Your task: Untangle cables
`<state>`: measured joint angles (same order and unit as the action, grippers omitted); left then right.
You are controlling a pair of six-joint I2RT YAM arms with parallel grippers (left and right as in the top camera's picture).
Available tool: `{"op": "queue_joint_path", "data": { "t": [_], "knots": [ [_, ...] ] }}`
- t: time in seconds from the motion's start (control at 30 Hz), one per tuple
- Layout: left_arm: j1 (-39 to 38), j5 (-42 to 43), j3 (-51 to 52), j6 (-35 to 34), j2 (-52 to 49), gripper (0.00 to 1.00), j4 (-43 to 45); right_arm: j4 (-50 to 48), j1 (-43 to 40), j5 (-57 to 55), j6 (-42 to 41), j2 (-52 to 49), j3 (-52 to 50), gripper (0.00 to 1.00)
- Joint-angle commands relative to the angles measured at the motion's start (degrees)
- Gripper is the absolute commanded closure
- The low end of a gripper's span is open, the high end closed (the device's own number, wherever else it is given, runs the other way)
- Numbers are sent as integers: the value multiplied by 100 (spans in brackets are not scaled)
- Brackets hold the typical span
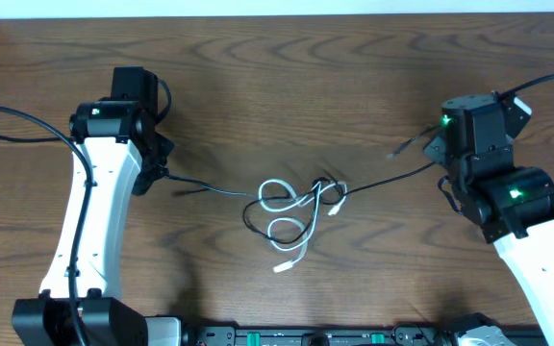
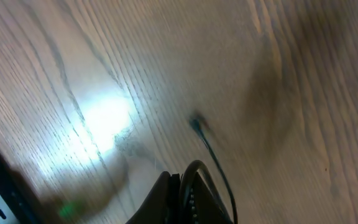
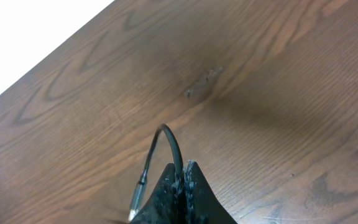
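The left end effector [image 1: 154,173] and right end effector [image 1: 440,163] are each clamped on thin black cables [image 1: 383,179]. Draw them apart slowly and low, so the white plastic cable [image 1: 277,204] looped between them doesn't cinch.

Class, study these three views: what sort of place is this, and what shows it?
Likely a robotics lab workbench: a left arm and a right arm stand at a wooden table, with a small tangle of thin cables between them.

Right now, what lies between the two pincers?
The cable knot; a black cable runs from it to the left pincer, another to the right pincer. Overhead view shows it.
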<state>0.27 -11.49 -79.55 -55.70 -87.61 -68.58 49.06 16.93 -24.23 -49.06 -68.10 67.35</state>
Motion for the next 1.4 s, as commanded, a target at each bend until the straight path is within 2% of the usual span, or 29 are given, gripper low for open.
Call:
{"op": "queue_joint_path", "data": {
  "t": [0.0,0.07,0.17,0.2,0.33,0.4,0.47,0.57,0.67,0.77,0.83,0.93,0.97,1.13,1.27,1.37],
  "knots": [
    [31,-24,-50,-74,81,93,7,2,-48,120,-68,-87,35,92],
    [31,245,-50,-46,79,92,96,-44,-48,490,-61,-216,35,90],
    [31,820,-50,396,81,93,426,-81,-48,1117,46,-557,35,81],
    [31,1283,-50,804,79,92,638,-232,-44,1670,354,-774,35,66],
    [28,2282,-50,1587,81,92,968,-704,-17,3126,1137,-1222,35,43],
    [28,2922,-50,2028,81,93,1113,-979,44,3882,1488,-1462,35,29],
    [28,3685,-50,2315,83,93,1266,-1300,144,4553,1812,-1762,35,19],
    [28,4181,-52,2260,94,93,1576,-1620,345,5038,1773,-2271,35,14],
    [31,3956,-52,2245,98,93,1681,-1746,632,5396,1746,-2787,35,14],
    [31,3685,-50,2245,92,93,1587,-1926,962,5589,1956,-3178,35,17],
    [31,3477,-50,2243,92,93,1497,-2031,1200,5560,1864,-3447,35,31],
    [28,3178,-50,2243,87,93,1309,-2203,1414,5418,1626,-3764,35,37],
    [31,3126,-50,2243,87,93,1270,-2256,1436,5421,1628,-3825,35,44],
    [31,2988,-50,2245,81,93,1202,-2225,1447,5235,1606,-3882,37,96],
    [31,2739,-50,2236,81,93,1137,-2192,1397,5436,1587,-3794,92,99],
    [31,1569,-48,1589,81,93,831,-1827,1200,5480,1593,-3521,352,99]
  ]
}}
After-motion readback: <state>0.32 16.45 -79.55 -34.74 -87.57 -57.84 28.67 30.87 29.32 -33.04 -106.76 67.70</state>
